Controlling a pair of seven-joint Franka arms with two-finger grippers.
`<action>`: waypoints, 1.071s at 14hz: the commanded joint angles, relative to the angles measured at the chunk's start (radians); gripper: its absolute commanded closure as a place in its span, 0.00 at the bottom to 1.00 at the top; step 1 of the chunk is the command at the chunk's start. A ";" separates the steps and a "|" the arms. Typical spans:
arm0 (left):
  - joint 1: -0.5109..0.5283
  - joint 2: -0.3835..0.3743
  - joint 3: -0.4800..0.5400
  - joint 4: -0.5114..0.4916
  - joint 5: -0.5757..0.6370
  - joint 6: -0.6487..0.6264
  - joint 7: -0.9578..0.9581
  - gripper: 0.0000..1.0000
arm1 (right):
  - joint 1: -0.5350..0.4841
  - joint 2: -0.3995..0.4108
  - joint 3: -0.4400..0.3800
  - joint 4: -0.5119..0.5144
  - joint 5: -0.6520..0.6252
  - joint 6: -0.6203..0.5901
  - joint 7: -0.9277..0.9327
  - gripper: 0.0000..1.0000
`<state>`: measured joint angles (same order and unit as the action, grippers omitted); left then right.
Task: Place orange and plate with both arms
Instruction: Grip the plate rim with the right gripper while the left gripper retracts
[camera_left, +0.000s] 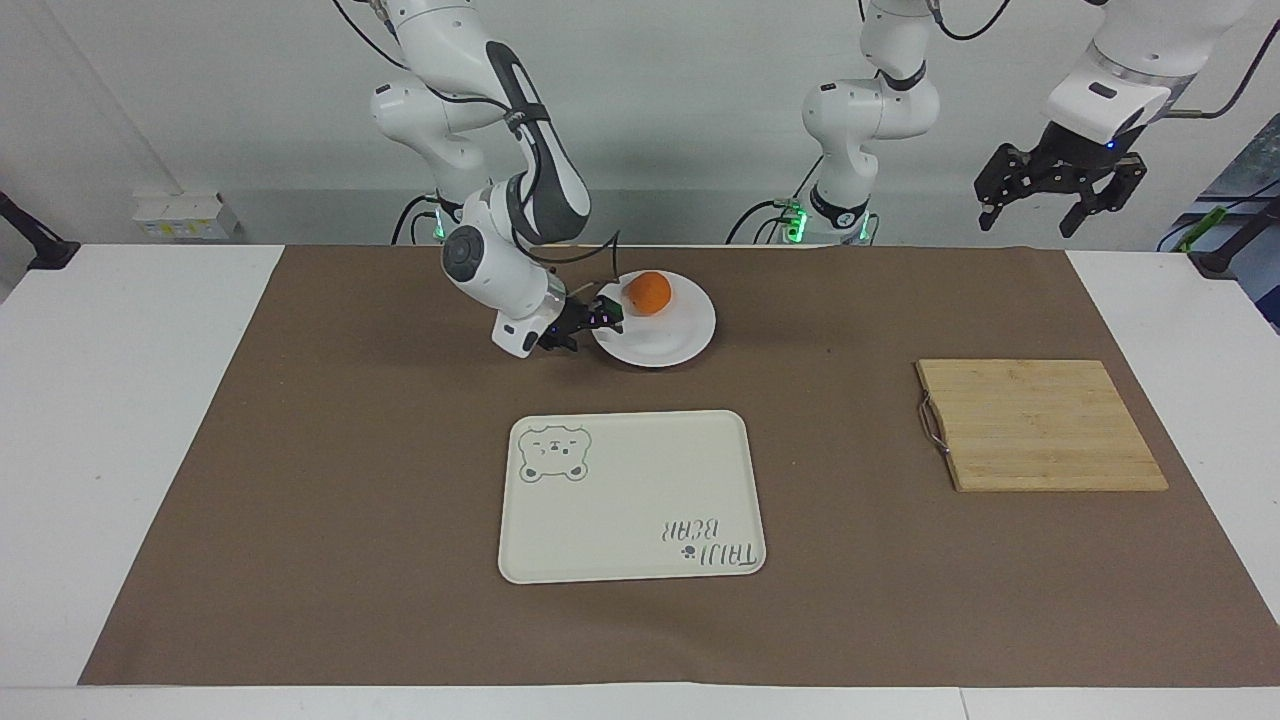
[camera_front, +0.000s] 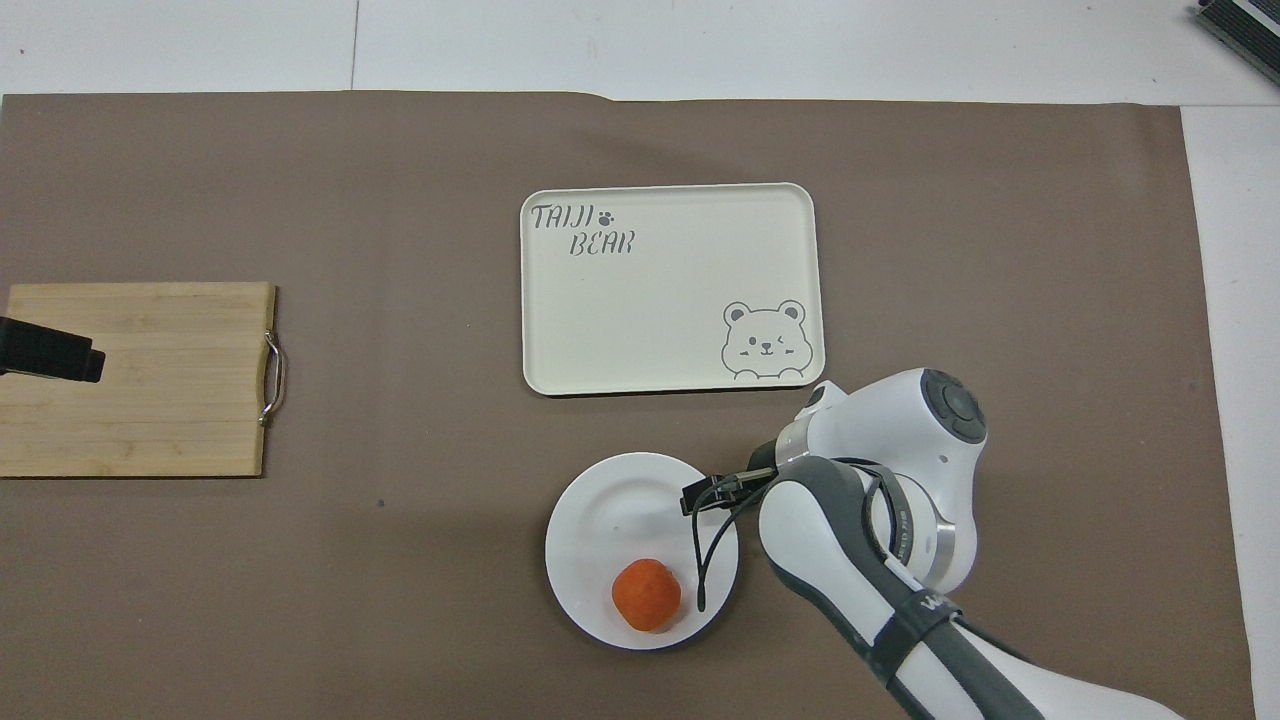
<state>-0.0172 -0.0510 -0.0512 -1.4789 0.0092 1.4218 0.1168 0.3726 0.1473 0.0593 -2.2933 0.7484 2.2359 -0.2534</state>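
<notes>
Right gripper (camera_left: 598, 318) is low at the rim of the round glossy white plate (camera_left: 670, 340), on the edge toward the right arm's end of the table. Its fingers are still spread, not yet pinching the rim.

The small round bright-orange fruit, the orange (camera_left: 649, 293), sits on the plate, on the part nearer to the robots. The plate rests on the brown mat, nearer to the robots than the cream rectangular tray with bear drawing (camera_left: 630, 540).

Left gripper (camera_left: 1060, 195) waits high over the left arm's end of the table, fingers spread, holding nothing.

Progress, my read: early. Nothing is lifted or placed yet. Plate grasp looks like the current step; the orange is untouched.
</notes>
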 joint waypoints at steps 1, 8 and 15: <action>0.013 -0.007 -0.007 -0.012 0.005 0.009 -0.016 0.00 | 0.003 0.002 -0.003 -0.043 0.097 0.027 -0.110 0.20; 0.013 -0.018 -0.007 -0.017 0.002 -0.003 -0.008 0.00 | 0.072 -0.034 -0.003 -0.129 0.200 0.042 -0.174 0.95; 0.011 -0.018 -0.007 -0.017 0.002 -0.003 -0.008 0.00 | -0.015 -0.037 -0.004 -0.130 0.236 -0.038 -0.223 1.00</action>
<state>-0.0172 -0.0510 -0.0517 -1.4789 0.0092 1.4212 0.1134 0.4117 0.1263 0.0546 -2.4005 0.9286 2.2310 -0.4043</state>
